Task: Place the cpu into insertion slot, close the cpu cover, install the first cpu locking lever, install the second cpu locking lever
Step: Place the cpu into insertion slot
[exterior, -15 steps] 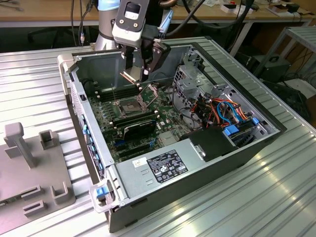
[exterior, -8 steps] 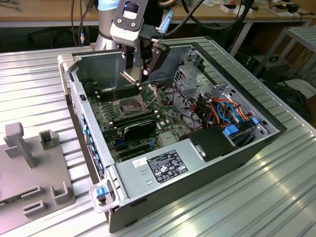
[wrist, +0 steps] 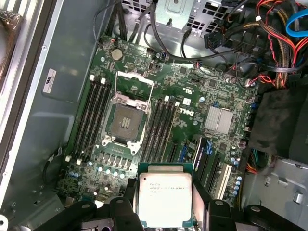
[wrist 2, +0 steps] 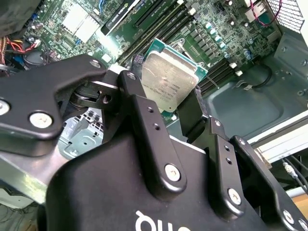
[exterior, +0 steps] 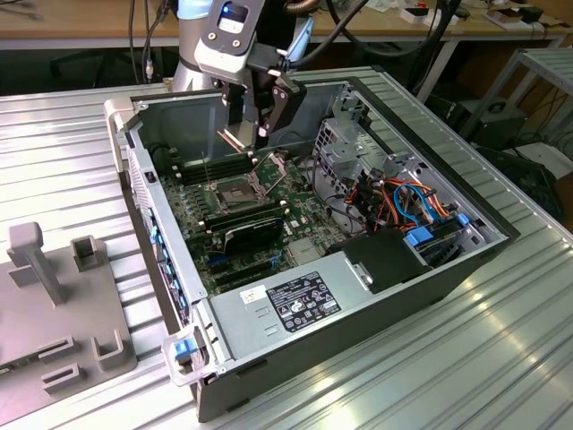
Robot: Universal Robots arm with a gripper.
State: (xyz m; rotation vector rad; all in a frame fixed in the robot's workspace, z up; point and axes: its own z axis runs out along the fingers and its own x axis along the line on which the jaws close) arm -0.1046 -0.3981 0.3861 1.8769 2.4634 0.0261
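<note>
My gripper [exterior: 251, 133] hangs above the open computer case, shut on the cpu [wrist: 165, 199], a flat square chip with a silver metal top. Black fingers [wrist 2: 139, 113] clamp two opposite edges of the cpu [wrist 2: 169, 81], which also shows as a tan sliver [exterior: 235, 140] in the exterior view. The insertion slot [wrist: 124, 121] lies bare on the green board, dark pin field showing, apart from the held chip. The cpu cover [wrist: 135, 85] stands swung open at the slot's far edge. In the exterior view the slot [exterior: 231, 191] sits below the gripper, slightly toward the front.
Long black memory slots [wrist: 161, 127] flank the socket on both sides. A silver heatsink [wrist: 218, 120], red and blue cables [exterior: 407, 202], a drive cage [exterior: 354, 148] and the power supply [exterior: 300, 300] fill the case. A grey fixture [exterior: 54, 296] sits on the ribbed table.
</note>
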